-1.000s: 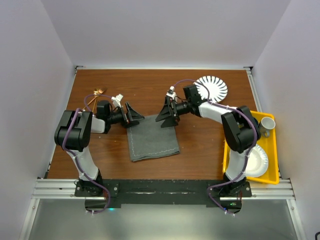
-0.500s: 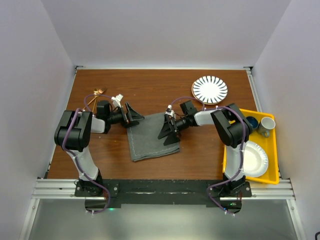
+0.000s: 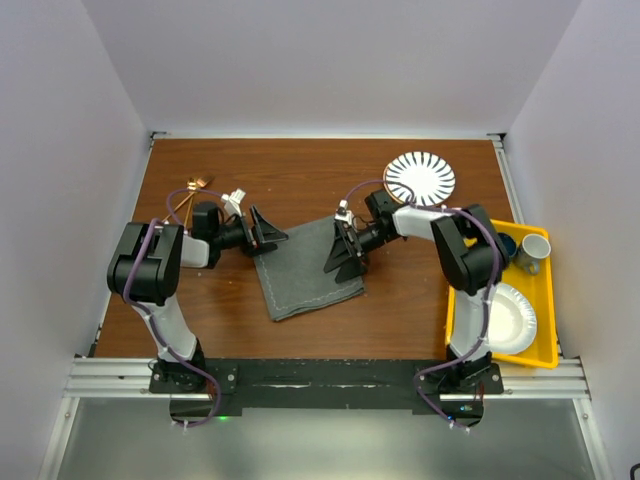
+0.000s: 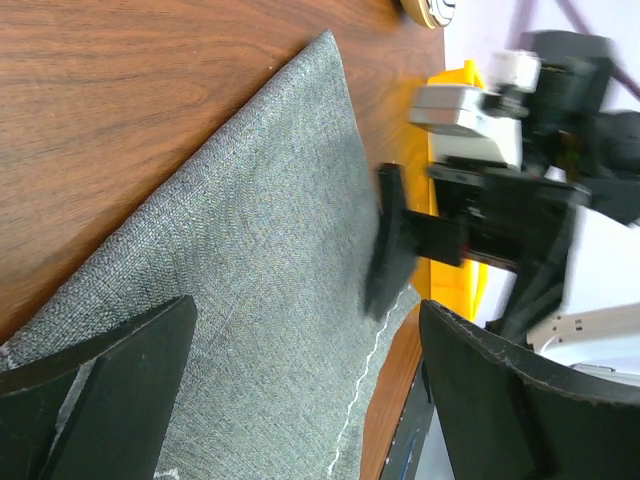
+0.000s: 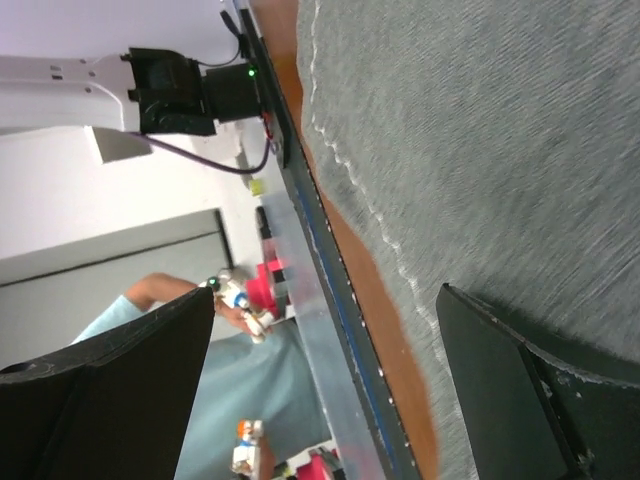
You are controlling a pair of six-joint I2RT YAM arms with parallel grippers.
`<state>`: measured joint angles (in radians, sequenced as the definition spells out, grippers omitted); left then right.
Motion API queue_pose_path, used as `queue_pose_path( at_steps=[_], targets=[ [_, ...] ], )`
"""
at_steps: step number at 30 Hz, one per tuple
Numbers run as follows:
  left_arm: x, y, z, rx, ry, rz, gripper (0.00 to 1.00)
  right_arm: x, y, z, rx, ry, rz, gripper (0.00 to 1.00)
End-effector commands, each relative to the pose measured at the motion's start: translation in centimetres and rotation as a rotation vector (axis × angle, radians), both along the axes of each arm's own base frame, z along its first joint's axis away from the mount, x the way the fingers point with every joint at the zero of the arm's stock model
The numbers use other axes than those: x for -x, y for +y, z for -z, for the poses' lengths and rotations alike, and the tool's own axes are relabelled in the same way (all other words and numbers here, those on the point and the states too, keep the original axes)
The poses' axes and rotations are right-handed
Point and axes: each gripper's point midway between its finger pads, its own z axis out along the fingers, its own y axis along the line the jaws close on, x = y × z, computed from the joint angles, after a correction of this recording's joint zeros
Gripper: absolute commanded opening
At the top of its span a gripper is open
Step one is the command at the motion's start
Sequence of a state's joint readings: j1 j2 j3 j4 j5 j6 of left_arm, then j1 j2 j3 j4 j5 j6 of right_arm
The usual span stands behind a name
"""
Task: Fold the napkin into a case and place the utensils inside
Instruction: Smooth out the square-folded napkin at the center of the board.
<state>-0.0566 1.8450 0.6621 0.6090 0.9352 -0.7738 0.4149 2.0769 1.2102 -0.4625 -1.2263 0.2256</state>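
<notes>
Napkin [image 3: 305, 272], dark grey with pale stitched hems, lies askew at the middle of the wooden table [image 3: 300, 170]. The left gripper [image 3: 266, 232] sits at its far left corner, jaws apart, gripping nothing. The right gripper [image 3: 342, 260] hangs over its right edge, jaws likewise wide. The gold utensils [image 3: 192, 192] lie near the table's far left corner. A striped plate [image 3: 420, 178] and a yellow tray [image 3: 547, 300] stand to the right.

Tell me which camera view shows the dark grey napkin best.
The top external view: it alone shows almost the whole napkin and its shape. The left wrist view shows one part with a far corner; the right wrist view shows a close patch with a stitched hem.
</notes>
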Motion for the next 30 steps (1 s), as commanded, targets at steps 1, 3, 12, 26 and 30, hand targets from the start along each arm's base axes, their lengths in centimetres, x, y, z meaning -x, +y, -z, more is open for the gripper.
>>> queue_pose_path(
  at_steps=[1,3,12,26,30],
  targets=[
    [1.3,1.4,3.3,-0.070,0.102,-0.057,1.00,2.3,1.0,-4.8,0.022,-0.091,-0.005,0.98],
    [1.3,1.4,3.3,-0.070,0.101,-0.057,1.00,3.6,1.7,-5.4,0.007,-0.112,-0.028,0.98],
    [1.6,1.4,3.2,-0.075,0.098,-0.046,1.00,5.1,0.0,2.1,0.106,-0.016,-0.056,0.98],
    [4.1,1.8,3.1,-0.079,0.126,-0.025,1.00,4.0,-4.9,5.8,0.184,-0.024,-0.099,0.98],
    [5.0,1.5,1.6,-0.041,0.108,-0.022,1.00,4.8,-3.7,2.5,0.109,-0.108,-0.226,0.98]
  ],
)
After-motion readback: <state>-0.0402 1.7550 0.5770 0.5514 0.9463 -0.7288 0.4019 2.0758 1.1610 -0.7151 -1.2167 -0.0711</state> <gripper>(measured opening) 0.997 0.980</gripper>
